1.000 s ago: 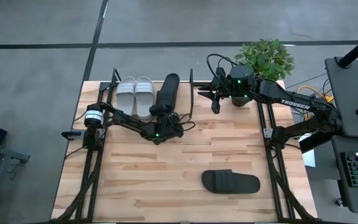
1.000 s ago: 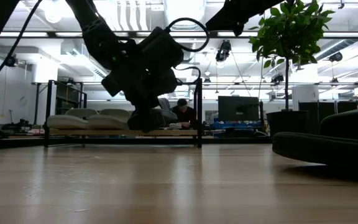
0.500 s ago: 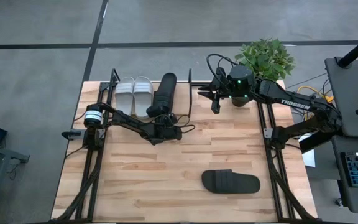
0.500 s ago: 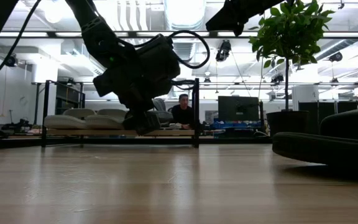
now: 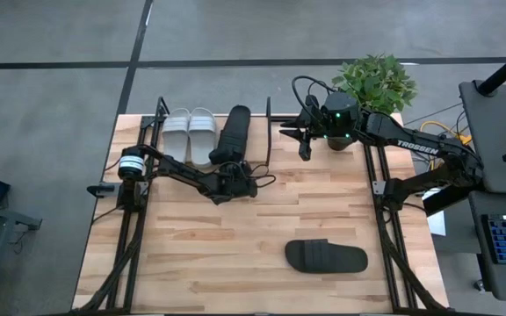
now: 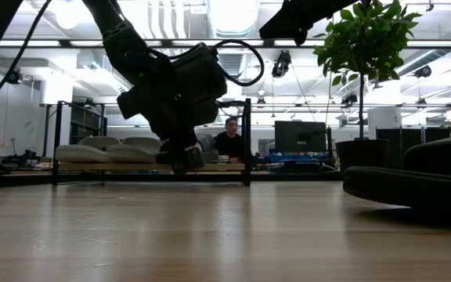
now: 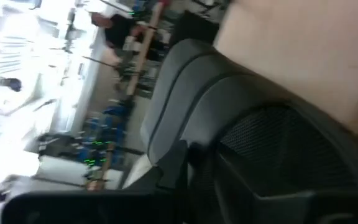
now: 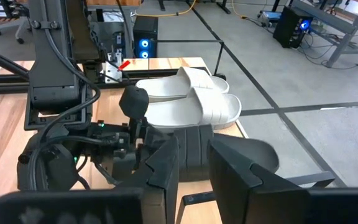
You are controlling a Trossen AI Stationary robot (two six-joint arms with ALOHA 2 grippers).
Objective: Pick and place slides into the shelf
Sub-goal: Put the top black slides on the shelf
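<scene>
- While the left claw (image 5: 228, 168) sits at the near end of a black slide (image 5: 234, 133) on the shelf (image 5: 269, 132), its fingers look slightly parted around the slide's heel, though the view is too cluttered to tell whether they grip it.
- That black slide lies lengthwise on the shelf at the far left of the desk (image 5: 253, 254), just right of the white pair (image 5: 190, 133), which lies side by side on the same shelf.
- From the right wrist camera, the white pair (image 8: 191, 99) shows beyond the black slide (image 8: 229, 155), with the left arm's wrist close against the black slide's end.
- From the left wrist camera, the black slide (image 7: 229, 124) fills the middle and lower right of the frame, very close to the lens.
- At desk height, the left claw (image 6: 180, 157) hangs low in front of the shelf (image 6: 247, 141).
- A second black slide (image 5: 326, 256) lies alone on the near right part of the desk, well apart from the shelf.
- Just right of the shelf at the far edge, the right claw (image 5: 306, 140) hovers with its fingers a little apart and empty.
- A potted plant (image 5: 374, 81) stands at the far right corner.
- A person (image 6: 227, 139) sits in the room behind the shelf.
</scene>
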